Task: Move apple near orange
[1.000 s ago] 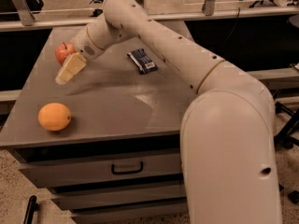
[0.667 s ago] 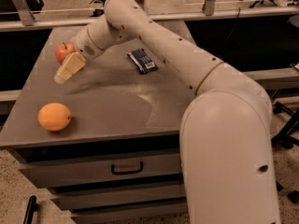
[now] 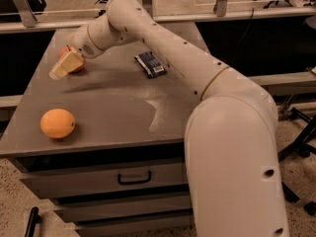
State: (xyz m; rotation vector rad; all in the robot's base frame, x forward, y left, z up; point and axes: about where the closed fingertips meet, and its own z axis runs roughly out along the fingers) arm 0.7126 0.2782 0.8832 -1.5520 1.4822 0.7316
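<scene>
At far-left of grey counter (image 3: 123,102), cream tool (image 3: 64,67) against round red apple (image 3: 63,54); pinch state: cannot tell. Likely grasp step. Next: lift, carry to smooth orange fruit (image 3: 58,123) front-left.

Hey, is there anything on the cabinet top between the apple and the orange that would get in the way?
Nothing visible does. The gripper is at the apple in the far left corner, and the cabinet top is bare from there to the orange. The dark packet lies off to the right.
</scene>
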